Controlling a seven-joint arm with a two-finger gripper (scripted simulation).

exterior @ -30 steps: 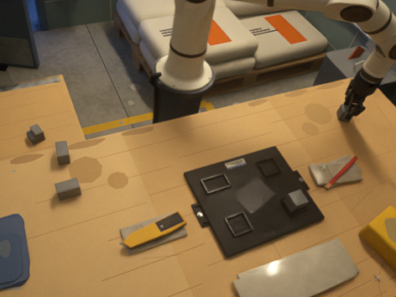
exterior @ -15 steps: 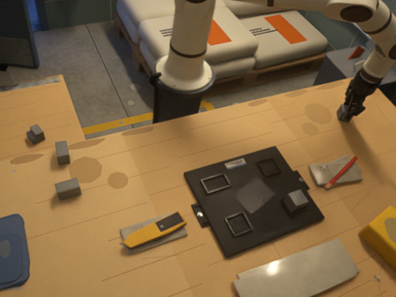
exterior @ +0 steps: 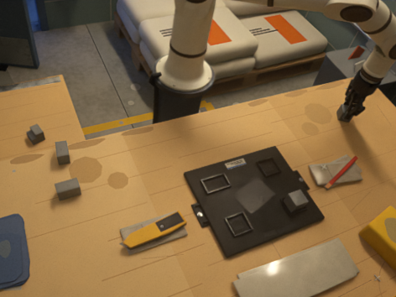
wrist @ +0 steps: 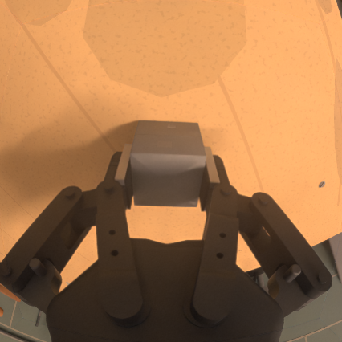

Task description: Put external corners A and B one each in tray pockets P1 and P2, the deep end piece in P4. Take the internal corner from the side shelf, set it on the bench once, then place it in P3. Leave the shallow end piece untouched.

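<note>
A grey block sits on the bench at its far right, and my gripper's [wrist: 166,168] [exterior: 349,110] two fingers are closed on its left and right sides. The black tray [exterior: 253,197] lies mid-bench with a grey piece [exterior: 295,200] in its right pocket; the other three pockets [exterior: 215,183] [exterior: 268,167] [exterior: 238,223] hold nothing. Three more grey pieces [exterior: 36,133] [exterior: 62,152] [exterior: 67,188] lie on the far left of the bench.
A yellow box [exterior: 381,236] sits at the right edge. A red pencil [exterior: 341,171] lies on a grey cloth right of the tray, a yellow-and-black knife [exterior: 154,231] left of it, a grey sheet [exterior: 296,270] in front. A blue cloth [exterior: 12,251] lies bottom left.
</note>
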